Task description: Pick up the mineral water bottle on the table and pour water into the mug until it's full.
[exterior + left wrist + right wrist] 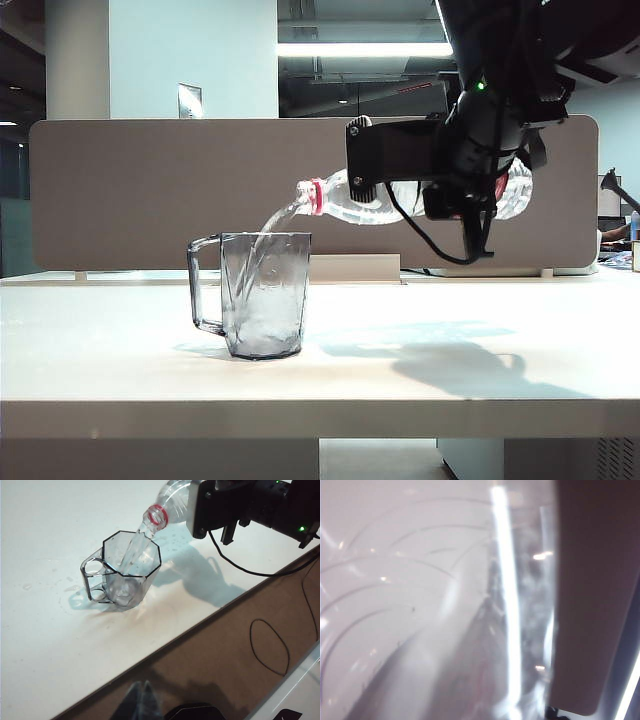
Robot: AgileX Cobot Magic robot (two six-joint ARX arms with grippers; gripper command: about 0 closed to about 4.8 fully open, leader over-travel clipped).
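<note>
I see my right pincer [470, 185] raised above the right half of the white counter [420, 380], closed around the body of the mineral water bottle [365, 200], which lies almost level with its open neck and red ring pointing left and tipped slightly down. A thin stream of water [272, 225] falls from the mouth into the mug [262, 295], a smoky grey faceted cup standing upright on the counter left of centre, handle turned left; only a little water shows low inside it. From the left wrist camera, I look down on the mug's 8-sided rim [131, 550], with the bottle mouth [156, 516] just above its far edge and small wet patches on the counter beside the handle. The right wrist camera shows only the ribbed clear wall of the bottle [420, 605] pressed close, next to the dark brown partition. My left pincer [141, 702] is raised near the counter's edge, well away from the mug, its 2 blurred tips close together.
</note>
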